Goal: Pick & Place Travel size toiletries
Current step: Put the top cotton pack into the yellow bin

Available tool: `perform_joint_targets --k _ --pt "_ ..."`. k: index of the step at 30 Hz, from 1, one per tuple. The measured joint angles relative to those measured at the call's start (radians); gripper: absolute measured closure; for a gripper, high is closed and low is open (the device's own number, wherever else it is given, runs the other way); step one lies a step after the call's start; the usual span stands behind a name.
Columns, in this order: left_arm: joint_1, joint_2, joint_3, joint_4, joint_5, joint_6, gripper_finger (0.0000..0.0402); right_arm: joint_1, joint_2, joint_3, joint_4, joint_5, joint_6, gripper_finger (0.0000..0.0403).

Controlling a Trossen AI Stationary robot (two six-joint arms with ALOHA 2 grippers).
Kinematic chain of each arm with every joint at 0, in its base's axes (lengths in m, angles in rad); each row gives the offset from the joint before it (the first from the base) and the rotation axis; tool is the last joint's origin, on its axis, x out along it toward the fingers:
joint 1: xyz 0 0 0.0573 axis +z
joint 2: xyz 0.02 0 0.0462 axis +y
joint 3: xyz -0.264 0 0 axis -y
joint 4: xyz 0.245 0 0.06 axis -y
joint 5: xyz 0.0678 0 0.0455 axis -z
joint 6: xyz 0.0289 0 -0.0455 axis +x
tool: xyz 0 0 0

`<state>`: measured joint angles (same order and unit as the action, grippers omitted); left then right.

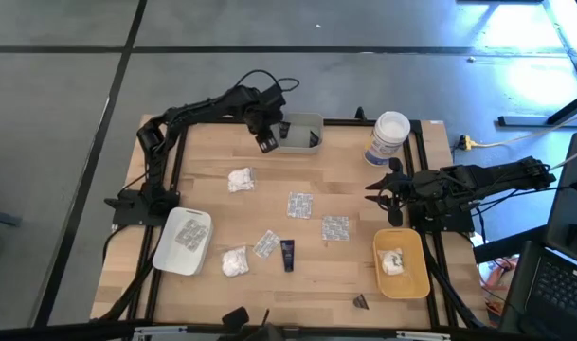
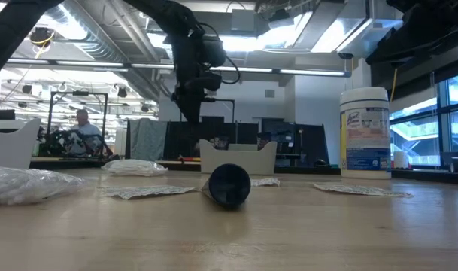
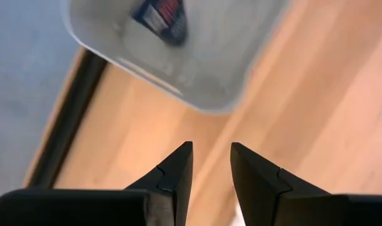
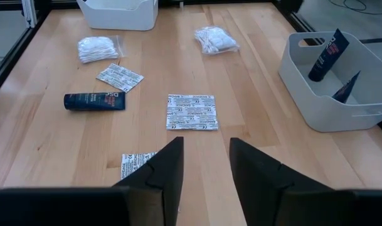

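Observation:
My left gripper [image 1: 267,142] hangs open and empty [image 3: 212,145] above the table, just beside the grey tray [image 1: 300,134]. Two dark tubes lie in that tray. My right gripper [image 4: 206,141] waits open at the right edge, holding nothing. Loose on the wood lie two white puffy bundles [image 1: 240,179] [image 1: 234,261], three silvery packets [image 1: 299,204] [image 1: 335,227] [image 1: 266,243], a dark tube [image 1: 288,254] and a small dark cone [image 1: 361,301]. The white tray [image 1: 165,254] holds a packet. The yellow tray [image 1: 413,279] holds a white bundle.
A tall white jar with a blue label [image 1: 389,137] stands at the far right corner, close to my right arm. Black frame rails [image 1: 165,189] run along the table's edges. Bare wood lies between the grey tray and the scattered items.

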<state>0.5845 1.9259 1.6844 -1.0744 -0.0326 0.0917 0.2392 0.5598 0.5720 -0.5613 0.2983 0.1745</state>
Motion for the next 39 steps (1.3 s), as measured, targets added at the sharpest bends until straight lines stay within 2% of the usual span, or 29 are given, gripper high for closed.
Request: perform_joint_targets --k 13,33,39 --pt "-0.137 0.000 0.000 -0.156 0.000 -0.028 0.0304 0.000 0.000 0.000 0.000 0.000 0.000 0.0248" --pt "-0.469 0.000 0.000 -0.147 0.005 -0.068 0.0304 0.000 0.000 0.000 0.000 0.000 0.000 0.0228" --pt "-0.558 0.000 0.000 -0.115 0.005 -0.068 0.0304 0.000 0.000 0.000 0.000 0.000 0.000 0.0234"
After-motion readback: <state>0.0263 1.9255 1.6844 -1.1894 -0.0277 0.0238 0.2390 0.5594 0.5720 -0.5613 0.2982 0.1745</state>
